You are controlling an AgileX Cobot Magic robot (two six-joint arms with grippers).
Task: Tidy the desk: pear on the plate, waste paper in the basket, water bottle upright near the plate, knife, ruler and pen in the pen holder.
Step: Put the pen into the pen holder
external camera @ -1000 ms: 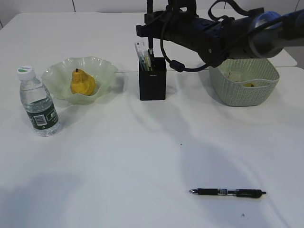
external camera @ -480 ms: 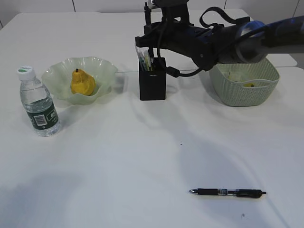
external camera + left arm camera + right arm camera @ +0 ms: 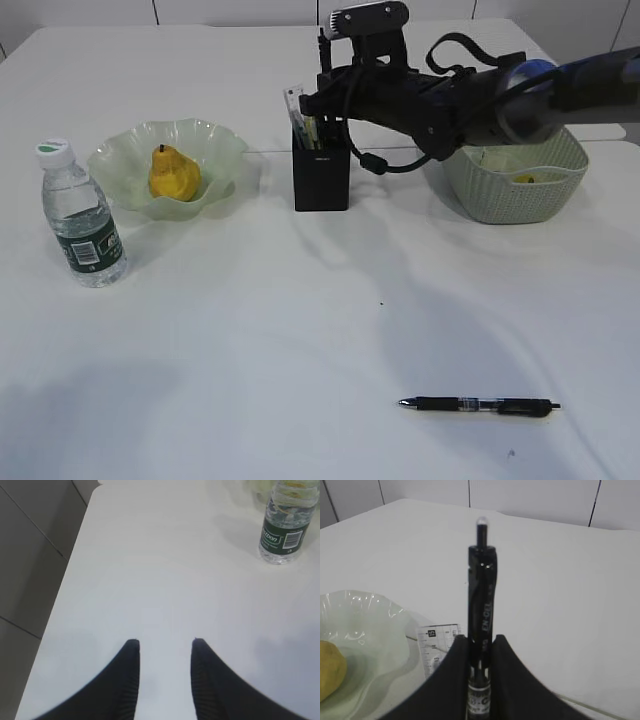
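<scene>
Two pens are in play: the right end effector [image 3: 479, 652] pinches one black plastic click pen [image 3: 481, 620] upright over the square black pen holder [image 3: 321, 178].
Keep that slim, smooth barrel vertical, lower it clear of the clear ruler [image 3: 296, 108], and release only once it sits deep. The left end effector [image 3: 164, 647] hangs part open and empty over the matte white table [image 3: 165, 570]. Another black pen [image 3: 480, 405] lies flat near the front edge.

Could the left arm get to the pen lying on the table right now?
Probably yes. The left gripper is open and holds nothing, and bare table lies around the loose pen, though it lies far toward the right arm's side.
</scene>
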